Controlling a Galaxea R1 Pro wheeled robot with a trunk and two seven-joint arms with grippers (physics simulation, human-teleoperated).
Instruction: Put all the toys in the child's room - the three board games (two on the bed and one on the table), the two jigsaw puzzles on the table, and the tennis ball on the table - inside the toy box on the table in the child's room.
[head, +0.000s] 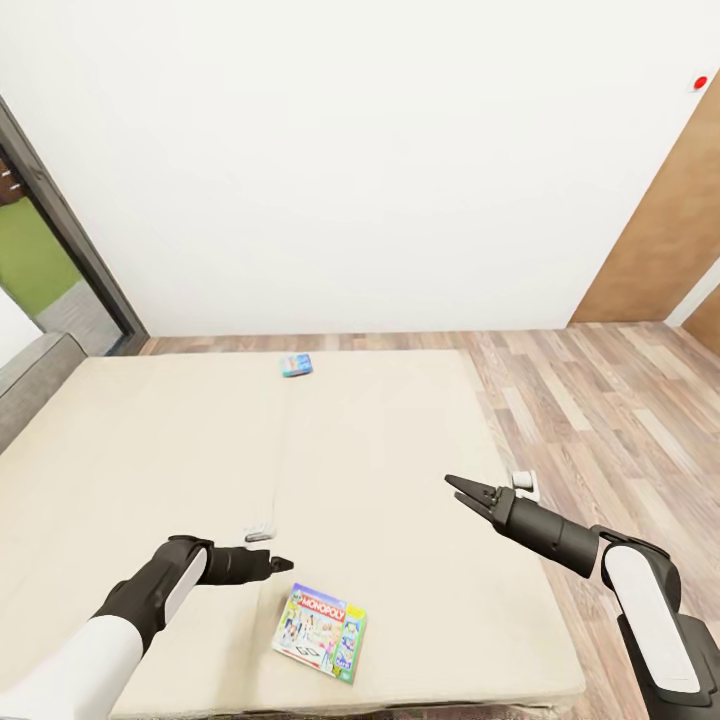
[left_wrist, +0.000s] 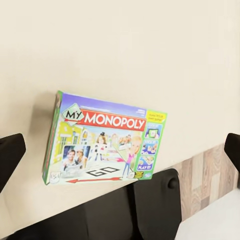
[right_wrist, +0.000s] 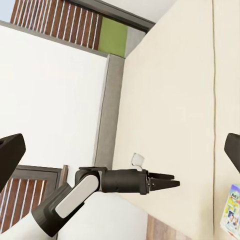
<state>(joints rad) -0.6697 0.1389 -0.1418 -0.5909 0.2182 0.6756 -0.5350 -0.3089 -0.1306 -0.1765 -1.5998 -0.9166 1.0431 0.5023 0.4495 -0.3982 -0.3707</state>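
We find the Monopoly box flat near the bed's front edge, a light-blue box at the far edge. Left hand looks open, right hand too; both empty.

A plain white wall fills the far side of the room. Wood-plank floor runs from its foot along one side of the large cream bed. A brown wooden door stands at the wall's far corner, with 1 small red fitting above it. On the bed's other side, a dark-framed glass opening shows green outside.
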